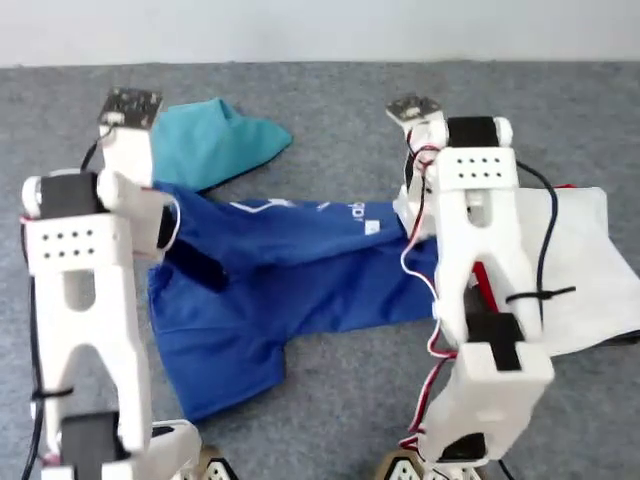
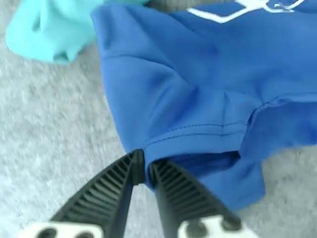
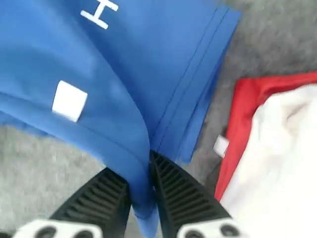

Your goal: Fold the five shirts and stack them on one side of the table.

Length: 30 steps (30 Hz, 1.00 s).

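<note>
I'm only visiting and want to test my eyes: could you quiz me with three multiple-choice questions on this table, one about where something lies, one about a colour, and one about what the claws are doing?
1. Where does the teal shirt lie?
A. On the white shirt
B. At the far side of the table, next to the blue shirt
C. In a gripper

2. What colour is the shirt under the white one?
A. Red
B. Yellow
C. Green

3. What are the two grippers doing?
A. Both hang open
B. Both are shut on the blue shirt
C. One holds the white shirt

Answers:
1 B: the high view shows it at the blue shirt's far edge.
2 A: the red shirt peeks out from beneath the white cloth.
3 B: the left gripper and the right gripper each pinch blue cloth.
</note>
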{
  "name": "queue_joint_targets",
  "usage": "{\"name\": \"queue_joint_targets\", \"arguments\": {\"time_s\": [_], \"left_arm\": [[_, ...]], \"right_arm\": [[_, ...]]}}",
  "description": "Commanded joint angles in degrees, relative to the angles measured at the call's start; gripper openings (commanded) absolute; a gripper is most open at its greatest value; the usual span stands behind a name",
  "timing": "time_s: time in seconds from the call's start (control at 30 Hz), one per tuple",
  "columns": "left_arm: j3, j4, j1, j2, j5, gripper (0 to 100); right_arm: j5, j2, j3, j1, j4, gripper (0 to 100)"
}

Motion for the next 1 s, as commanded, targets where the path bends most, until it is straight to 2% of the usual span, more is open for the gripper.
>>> {"name": "queue_joint_targets", "arguments": {"time_s": [0.0, 0.27, 0.43, 0.67, 0.83, 0.97], "left_arm": [[5.3, 1.2, -0.1, -6.1, -3.0, 1], [15.8, 1.0, -0.2, -8.0, -11.6, 1], [16.9, 1.1, -0.5, -8.5, -13.1, 1], [16.9, 1.2, -0.5, -8.5, -13.5, 2], [23.1, 1.2, -0.4, -8.5, -21.8, 9], [29.5, 1.1, -0.5, -8.5, -25.2, 10]], "right_arm": [[2.7, -4.9, 5.0, 3.4, -0.2, 0.9], [8.0, -4.8, 18.6, 7.0, -11.6, 0.9], [9.0, -5.0, 24.9, 6.6, -17.4, 1.0], [9.0, -5.2, 27.6, 6.6, -15.2, 19.5], [8.7, -5.1, 27.7, 7.1, -10.9, 21.0], [8.7, -5.2, 27.5, 6.8, -8.6, 21.0]]}}
